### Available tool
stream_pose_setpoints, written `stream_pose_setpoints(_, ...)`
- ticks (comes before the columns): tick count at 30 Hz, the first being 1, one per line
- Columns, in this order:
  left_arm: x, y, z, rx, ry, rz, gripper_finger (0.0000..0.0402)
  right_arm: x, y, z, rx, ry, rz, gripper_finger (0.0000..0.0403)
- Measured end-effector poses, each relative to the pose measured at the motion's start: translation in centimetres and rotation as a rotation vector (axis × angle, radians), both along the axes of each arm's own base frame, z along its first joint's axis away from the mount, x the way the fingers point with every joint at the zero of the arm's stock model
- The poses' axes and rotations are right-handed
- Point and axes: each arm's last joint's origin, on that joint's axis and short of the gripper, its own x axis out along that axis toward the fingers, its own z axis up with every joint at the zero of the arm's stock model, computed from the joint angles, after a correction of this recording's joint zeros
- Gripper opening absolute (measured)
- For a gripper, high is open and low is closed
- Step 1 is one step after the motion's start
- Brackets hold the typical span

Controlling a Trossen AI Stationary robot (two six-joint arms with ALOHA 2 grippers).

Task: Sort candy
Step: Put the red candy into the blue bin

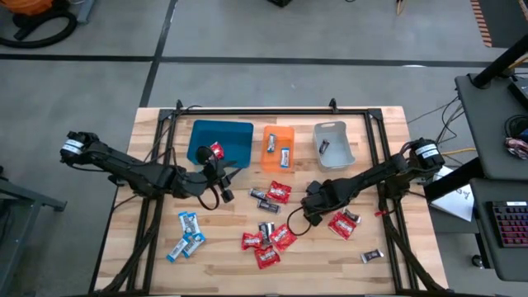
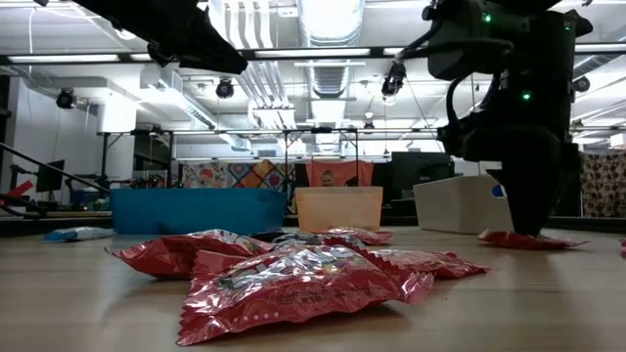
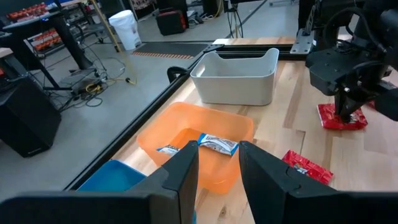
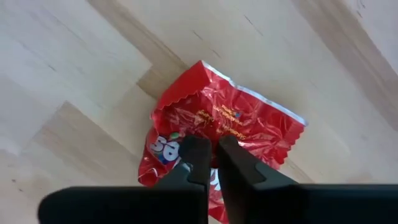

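Note:
Red candy (image 1: 264, 243), blue-and-white candy (image 1: 188, 235) and dark candy (image 1: 262, 198) lie scattered on the wooden table. My right gripper (image 1: 311, 205) points down at mid-table, shut on a red candy (image 4: 217, 121) that lies flat on the wood; it also shows in the low view (image 2: 528, 239). My left gripper (image 3: 217, 168) is open and empty. It hovers at the near right corner of the blue tray (image 1: 235, 132), where one red candy (image 1: 216, 151) lies. The orange tray (image 3: 186, 134) holds blue-and-white candy (image 3: 216, 144). My right gripper pinches the red candy's wrapper (image 4: 208, 134) between its two fingertips, near the middle of the packet. The fingers come from above, pointing down. The packet lies flat on the table under them.
The orange tray (image 1: 278, 130) and the grey tray (image 1: 340, 157), which holds a dark candy (image 1: 323, 147), stand in a row right of the blue tray at the far side. More red candy (image 1: 342, 223) lies by my right gripper. A dark candy (image 1: 371, 256) lies near right.

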Motion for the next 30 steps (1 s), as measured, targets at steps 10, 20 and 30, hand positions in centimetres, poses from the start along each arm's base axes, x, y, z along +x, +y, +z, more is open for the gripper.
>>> stream_pose_setpoints(10, 0.0, 0.0, -0.1, -0.001, 0.002, -0.001, 0.0100, 0.7, 0.2, 3.3, 0.024, -0.250, 0.117, 0.0012)
stream_pose_setpoints(20, 0.0, 0.0, -0.1, -0.012, 0.001, 0.001, 0.0100, -1.0, 1.7, 5.3, -0.139, -0.307, 0.598, 0.0013)
stream_pose_setpoints(30, -0.2, 0.0, -0.8, -0.042, 0.008, -0.003, 0.0100, -3.6, 3.3, 2.3, -0.379, -0.466, 0.664, 0.0013)
